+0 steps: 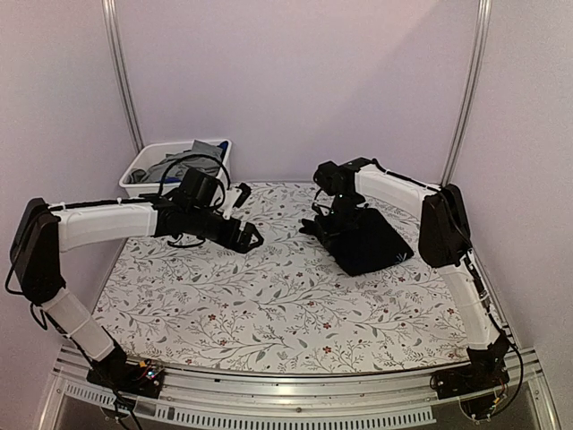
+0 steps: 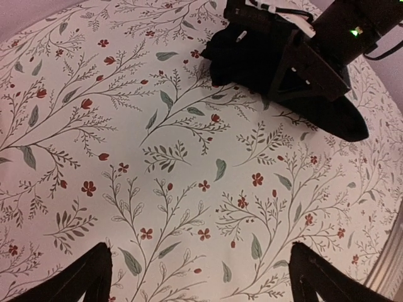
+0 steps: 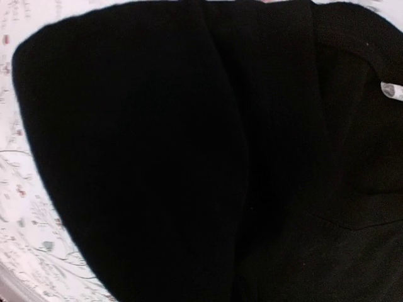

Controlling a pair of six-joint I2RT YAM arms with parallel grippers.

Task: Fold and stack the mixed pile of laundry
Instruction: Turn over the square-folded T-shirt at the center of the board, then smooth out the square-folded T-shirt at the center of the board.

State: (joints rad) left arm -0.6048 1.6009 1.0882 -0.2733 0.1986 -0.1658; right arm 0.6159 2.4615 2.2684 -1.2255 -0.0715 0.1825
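Top external view, read from the left: a bin (image 1: 136, 176) at the far left corner is seen holding grey garments (image 1: 179, 164), not yet folded. The left gripper (image 1: 249, 235) is held over the table (image 1: 269, 305), near its middle, with jaws spread wide and empty. Further right, the right gripper (image 1: 333, 218) is set down at the left edge of the T-shirt (image 1: 376, 244), which lies as a compact dark shape on the right half of the table. Its jaws are closed; whether cloth is pinched between them cannot be told.

The step in hand is judged to be the folding of the T-shirt, probably a late fold or a pressing flat (the shape is already small). Next, the fold would need to be finished and squared, and a garment fetched from the bin, most readily by the left gripper.

In the left wrist view the fingers (image 2: 94, 277) are shown far apart with only bare table between them. The right gripper (image 2: 302, 66) is seen from the side upon the T-shirt (image 2: 220, 60). The right wrist view is filled by the T-shirt (image 3: 157, 157), and a small light tag (image 3: 391, 90) is shown that appears in the left wrist view too. Its own fingers cannot be made out there.
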